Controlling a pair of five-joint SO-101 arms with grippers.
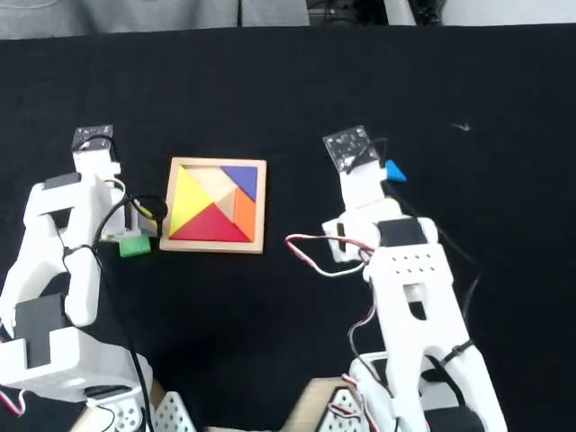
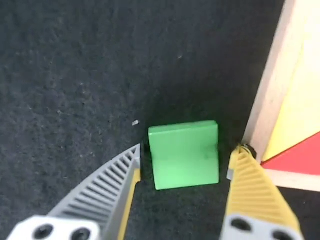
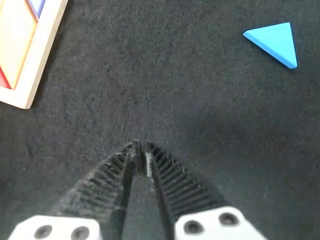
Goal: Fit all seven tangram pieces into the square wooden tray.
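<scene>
Black cloth covers the tabletop [image 1: 288,81] in the high view. A square wooden tray [image 1: 216,248] lies left of centre, holding a yellow triangle [image 1: 186,202], a red triangle [image 1: 209,225], an orange piece [image 1: 243,211] and a violet-blue triangle [image 1: 241,175]. A green square [image 1: 135,245] lies on the cloth just outside the tray's near left corner, under the tip of the left arm [image 1: 63,234]. The right arm [image 1: 405,270] stands well right of the tray. A light blue triangle [image 1: 394,171] lies on the cloth just beside its wrist.

Seen from the left wrist, the left fingers [image 2: 115,185] are apart, one grey and one yellow, with the green square [image 2: 184,155] flat on the cloth between their tips. Each tip sits just beside an edge of the square; whether they touch it cannot be told. The yellow finger's tip is at the tray's wooden rim [image 2: 272,85], and the yellow and red triangles lie inside.

Seen from the right wrist, the right fingers [image 3: 172,180] are together, tips meeting above bare cloth and holding nothing. The light blue triangle [image 3: 275,42] lies well apart from them, and the tray's corner [image 3: 42,60] is off to the other side.
</scene>
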